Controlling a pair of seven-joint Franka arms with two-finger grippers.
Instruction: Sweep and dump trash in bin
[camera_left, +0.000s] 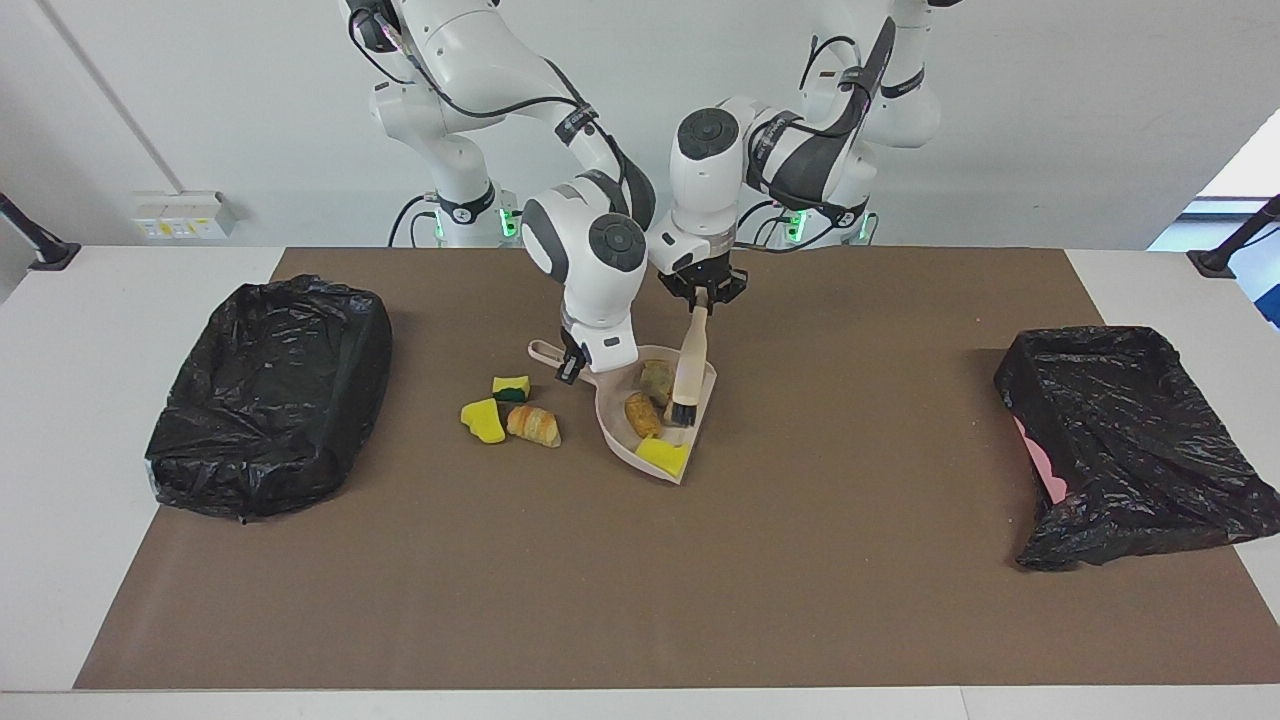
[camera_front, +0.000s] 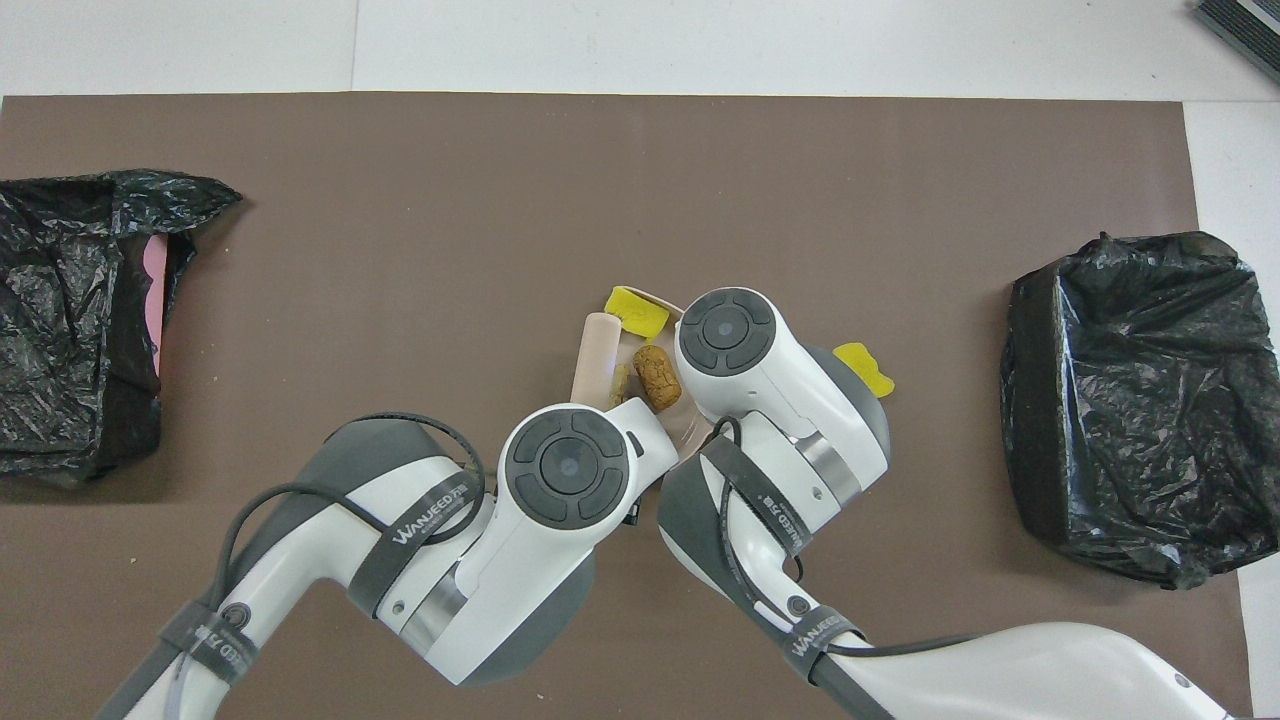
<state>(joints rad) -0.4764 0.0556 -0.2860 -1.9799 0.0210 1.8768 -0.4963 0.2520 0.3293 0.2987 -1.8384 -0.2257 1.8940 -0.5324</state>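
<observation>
Brush bristles in the dustpan, both pincers gripping.

Left pincer pinches the brush; right pincer pinches the dustpan handle. Four trash pieces lie in the pan, three more beside it toward the right arm's end.

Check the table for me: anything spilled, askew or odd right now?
Nothing spilled. Three trash bits lie unswept on the mat beside the dustpan. The bin at the left arm's end looks odd: its black liner sags, baring a pink wall.
</observation>
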